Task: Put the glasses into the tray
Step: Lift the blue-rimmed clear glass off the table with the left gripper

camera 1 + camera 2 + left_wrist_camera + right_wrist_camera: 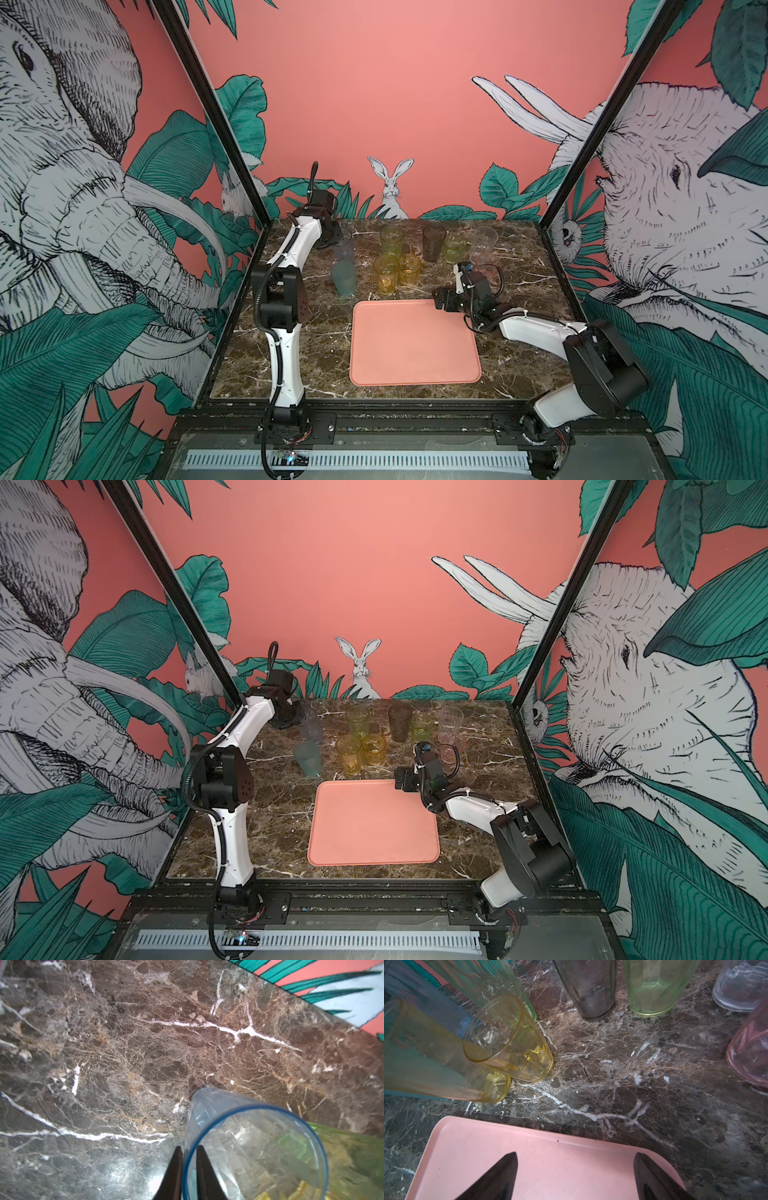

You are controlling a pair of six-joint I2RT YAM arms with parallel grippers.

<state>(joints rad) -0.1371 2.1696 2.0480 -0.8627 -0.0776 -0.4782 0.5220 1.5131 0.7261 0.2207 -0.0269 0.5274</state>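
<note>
Glasses [409, 269], seemingly nine, outside one tray [415, 374]; left gripper [189, 1147] pinches bluish tumbler [249, 1147], right gripper [575, 1153] spread.

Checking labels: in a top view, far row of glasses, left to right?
Bluish glass → tall yellow-green glass → grey glass → short green glass → tall clear glass.

Soft, even light casts faint shadows; glare sheens the dark brown marble counter [116, 1172]; top-view edges bend; wrist views blur slightly.
</note>
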